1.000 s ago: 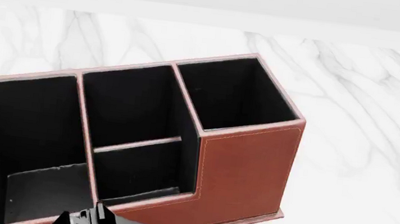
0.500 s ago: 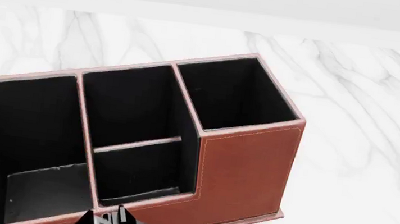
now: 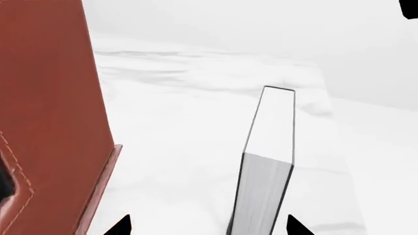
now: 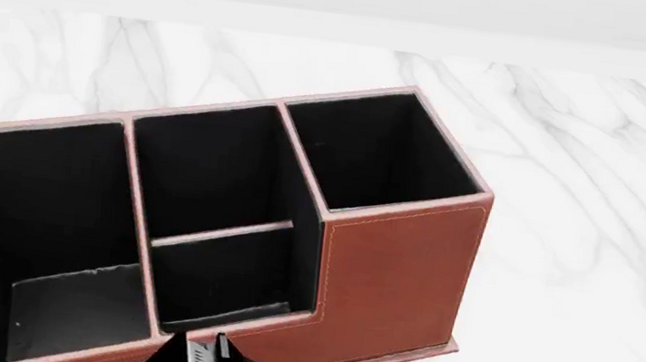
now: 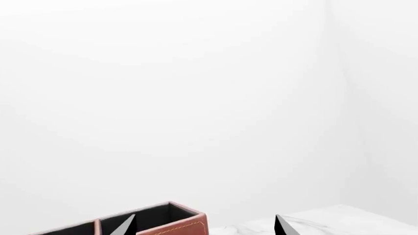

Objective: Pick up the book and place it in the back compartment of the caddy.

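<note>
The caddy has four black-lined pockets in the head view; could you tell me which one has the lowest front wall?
The small front-middle pocket of the caddy: its front wall sits at the step's low level, like the left pocket's, unlike the taller right pocket's.

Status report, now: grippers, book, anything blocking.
Left gripper open, nothing held, book standing upright ahead between its fingertips. Right gripper open, empty. Book ungrasped on the marble, apart from the caddy. Nothing between gripper and book.

The caddy [image 4: 392, 271] is showing matt reddish-brown leather-look walls with pale stitching. The surface [image 4: 592, 175] is looking like smooth white marble. The book [image 3: 265, 186] is showing white paper edges.
</note>
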